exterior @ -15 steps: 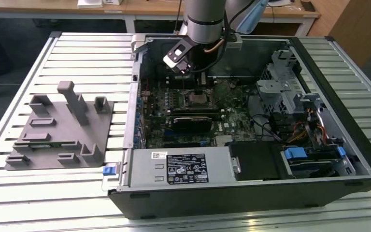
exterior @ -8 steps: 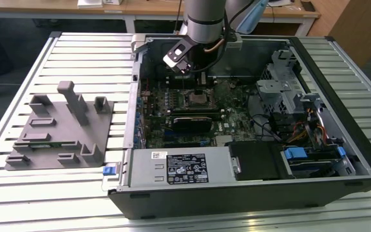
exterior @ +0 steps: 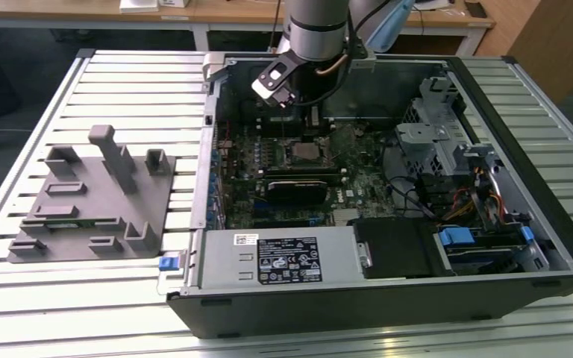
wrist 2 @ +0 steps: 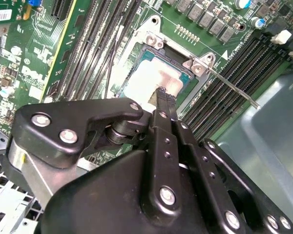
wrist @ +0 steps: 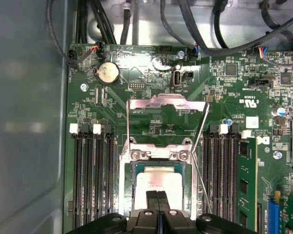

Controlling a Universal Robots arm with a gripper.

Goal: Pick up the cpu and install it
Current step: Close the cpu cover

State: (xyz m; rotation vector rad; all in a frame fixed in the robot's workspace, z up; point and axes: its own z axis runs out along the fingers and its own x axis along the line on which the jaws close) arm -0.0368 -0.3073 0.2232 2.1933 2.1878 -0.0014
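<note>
Exterior view: the hand [exterior: 312, 133] hangs inside the open computer case [exterior: 386, 307], upper middle of the frame. Second wrist view: its fingers [wrist 2: 163, 105] are pressed together, tips on the cpu [wrist 2: 146, 80]. First wrist view: the cpu [wrist: 158, 181] lies in its socket [wrist: 124, 195], cover plate [wrist: 166, 100] flipped open.

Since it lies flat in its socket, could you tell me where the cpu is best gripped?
Probably by two opposite edges, straight from above: the cpu is flat and recessed in the socket frame, and the opened load plate blocks one side.
</note>
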